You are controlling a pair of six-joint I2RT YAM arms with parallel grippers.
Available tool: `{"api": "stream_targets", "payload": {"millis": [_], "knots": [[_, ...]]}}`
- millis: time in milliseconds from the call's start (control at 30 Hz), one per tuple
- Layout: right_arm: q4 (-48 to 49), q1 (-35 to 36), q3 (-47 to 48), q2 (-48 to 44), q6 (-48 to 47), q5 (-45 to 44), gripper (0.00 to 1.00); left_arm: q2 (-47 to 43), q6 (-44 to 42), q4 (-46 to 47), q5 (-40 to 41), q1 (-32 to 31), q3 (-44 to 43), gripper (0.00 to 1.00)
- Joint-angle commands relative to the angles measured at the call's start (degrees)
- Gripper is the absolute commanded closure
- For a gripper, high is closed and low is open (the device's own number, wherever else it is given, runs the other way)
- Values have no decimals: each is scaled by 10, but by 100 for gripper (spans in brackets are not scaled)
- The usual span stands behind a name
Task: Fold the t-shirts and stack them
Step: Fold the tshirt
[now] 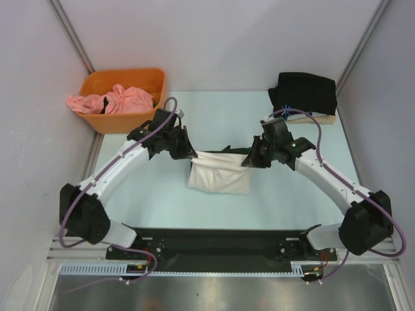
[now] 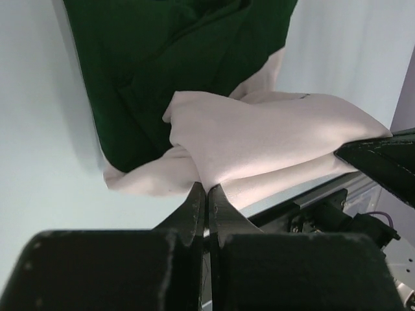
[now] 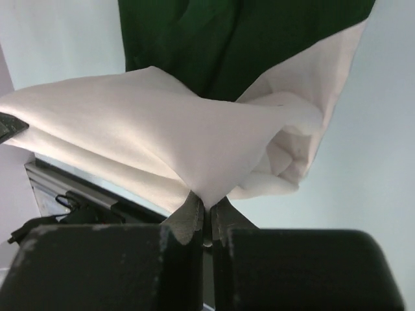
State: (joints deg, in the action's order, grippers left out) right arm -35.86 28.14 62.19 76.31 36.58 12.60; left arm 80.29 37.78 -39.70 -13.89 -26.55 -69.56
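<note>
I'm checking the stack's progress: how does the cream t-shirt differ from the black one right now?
The cream t-shirt is cream with dark green parts; the black t-shirt is black with a small blue mark. The cream t-shirt is pinched between the left claw and the right claw, both shut on it; the black t-shirt lies folded at the far right, touched by neither. Both are soft cloth.

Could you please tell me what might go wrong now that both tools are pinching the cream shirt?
1. The left tool and the right tool each pinch only a small bit of the cream shirt at their very tips, so the cloth could slip out.
2. The shirt sags bunched between them, so laying it down this way may set creases.
</note>
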Motion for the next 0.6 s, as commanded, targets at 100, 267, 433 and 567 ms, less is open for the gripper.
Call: {"api": "stream_targets", "payload": {"millis": [100, 267, 433, 567], "knots": [[-31, -66, 52, 96, -82, -7, 100, 132, -68, -11, 26, 64, -110, 100], [-11, -107, 119, 199, -106, 19, 100, 262, -79, -27, 3, 85, -222, 100], [-39, -149, 245, 368, -148, 37, 88, 456, -64, -73, -39, 115, -385, 74], [-99, -185, 382, 439, -176, 30, 18, 577, -67, -194, -64, 127, -633, 33]]}}
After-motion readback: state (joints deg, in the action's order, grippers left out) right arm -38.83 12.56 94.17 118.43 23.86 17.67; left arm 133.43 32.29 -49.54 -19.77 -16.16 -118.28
